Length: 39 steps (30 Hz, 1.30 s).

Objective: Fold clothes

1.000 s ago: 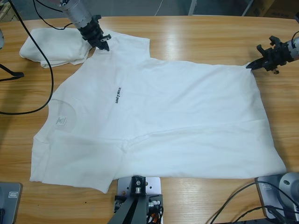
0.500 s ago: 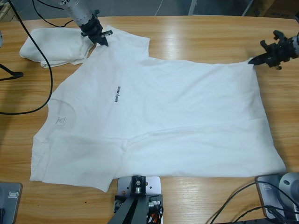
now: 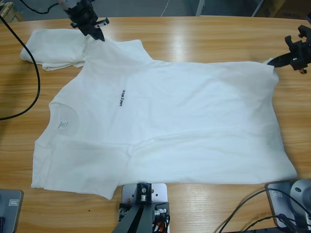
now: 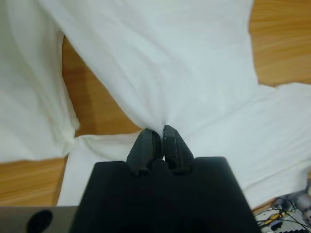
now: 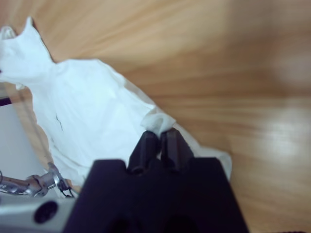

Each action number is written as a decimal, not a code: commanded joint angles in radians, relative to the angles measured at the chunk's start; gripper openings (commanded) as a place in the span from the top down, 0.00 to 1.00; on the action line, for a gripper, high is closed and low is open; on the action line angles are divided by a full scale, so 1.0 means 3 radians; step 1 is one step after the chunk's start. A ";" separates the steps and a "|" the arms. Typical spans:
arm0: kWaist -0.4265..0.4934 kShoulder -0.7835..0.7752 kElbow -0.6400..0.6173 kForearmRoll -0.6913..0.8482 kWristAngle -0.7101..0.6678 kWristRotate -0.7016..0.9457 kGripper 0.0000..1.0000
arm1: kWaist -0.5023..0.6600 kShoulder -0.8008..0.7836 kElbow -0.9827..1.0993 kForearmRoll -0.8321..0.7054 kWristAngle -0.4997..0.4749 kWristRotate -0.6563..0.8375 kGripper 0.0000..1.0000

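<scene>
Now both hands — left hand (image 3: 97, 35), right hand (image 3: 273, 61) — pinch shut on the shirt (image 3: 160, 121)'s far edge; judging so, lift evenly.

**Around the work: table and cables**

You have a long wooden table (image 3: 204, 43) with pale, glossy boards, its grain running along its length. A black cable (image 3: 38, 73) loops across the table's left end, curving in from the far left corner and back out over the left edge. More black cables (image 3: 242, 204) arc over the near right corner. Beyond the far edge you see grey floor (image 3: 146, 7).
</scene>
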 commanded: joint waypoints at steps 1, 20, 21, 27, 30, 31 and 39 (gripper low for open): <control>-0.0070 -0.0211 -0.1677 0.0571 -0.0377 -0.0026 1.00 | -0.0037 -0.0418 0.0148 0.0431 -0.0258 -0.0047 1.00; -0.0353 -0.1170 0.1043 0.0278 -0.0502 -0.0073 1.00 | -0.0032 -0.0693 0.0388 0.0615 -0.0275 -0.0067 1.00; -0.0361 -0.1206 0.1204 0.0166 -0.0508 -0.0090 1.00 | -0.0032 -0.0699 0.0389 0.0607 -0.0276 -0.0067 1.00; -0.0333 -0.1523 0.2129 -0.0393 -0.0509 -0.0112 1.00 | -0.0032 -0.0728 0.0394 0.0560 -0.0226 -0.0074 1.00; -0.0310 -0.1679 0.2531 -0.0624 -0.0513 -0.0113 1.00 | -0.0032 -0.0778 0.0394 0.0635 -0.0249 -0.0073 1.00; -0.0309 -0.1721 0.2643 -0.0688 -0.0516 -0.0113 1.00 | -0.0032 -0.0795 0.0394 0.0671 -0.0263 -0.0073 1.00; -0.0304 -0.1981 0.3558 -0.1305 -0.0589 -0.0193 1.00 | 0.0125 -0.0827 0.0434 0.0944 -0.0440 -0.0083 1.00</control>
